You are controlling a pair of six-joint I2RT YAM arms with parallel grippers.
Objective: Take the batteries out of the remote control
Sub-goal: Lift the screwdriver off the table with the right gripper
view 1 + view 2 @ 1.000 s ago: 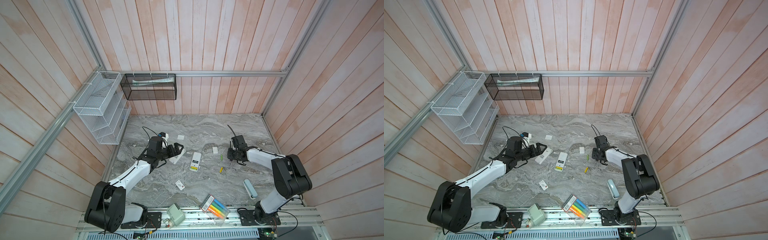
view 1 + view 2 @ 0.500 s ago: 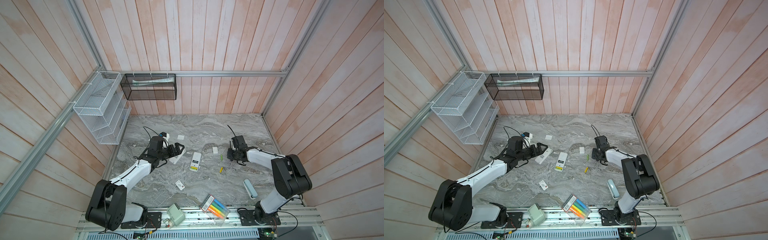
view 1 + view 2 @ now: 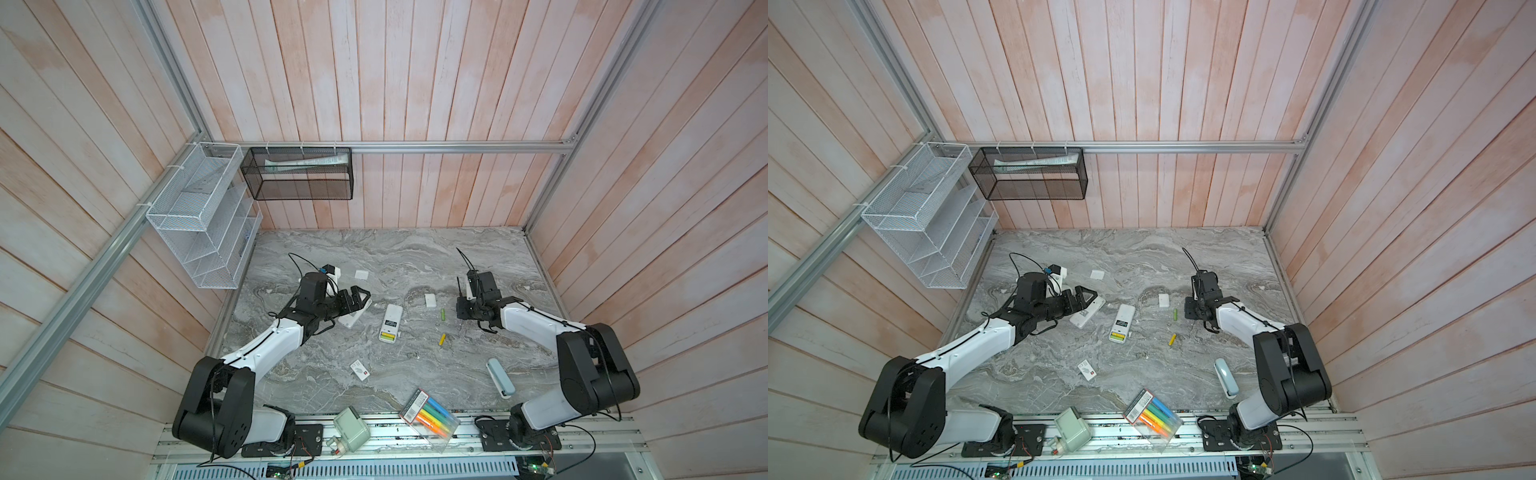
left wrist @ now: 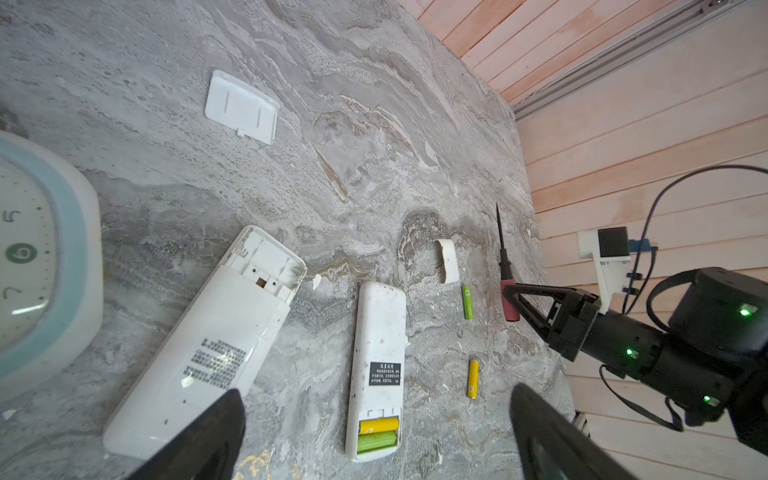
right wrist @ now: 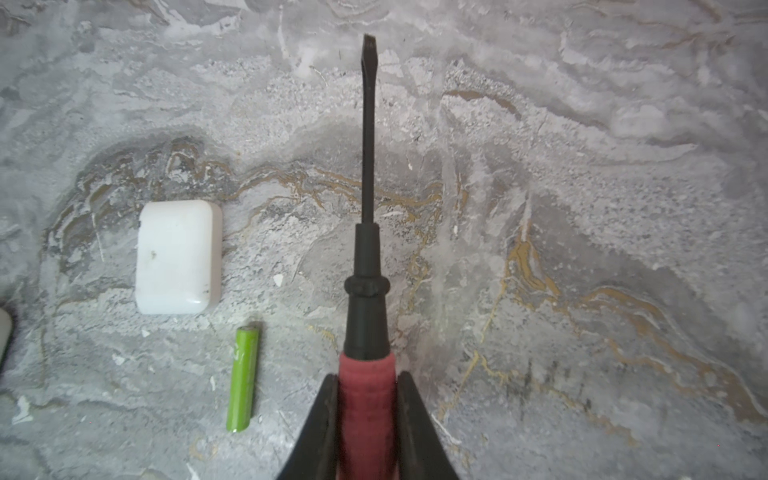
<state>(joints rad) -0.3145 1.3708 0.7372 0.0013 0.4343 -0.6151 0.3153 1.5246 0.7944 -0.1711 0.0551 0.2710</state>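
Two batteries (image 4: 468,302) loose just beside remote (image 4: 376,332), two seated in its bay (image 4: 380,412): seemingly prying step, right jaws clamped on screwdriver (image 5: 365,249), left jaws apart; next, lever tip (image 5: 369,39) under a seated one.

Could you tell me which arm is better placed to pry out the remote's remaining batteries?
Probably right: the right hand grips the screwdriver near the remote with two batteries; the left hand is open, empty.
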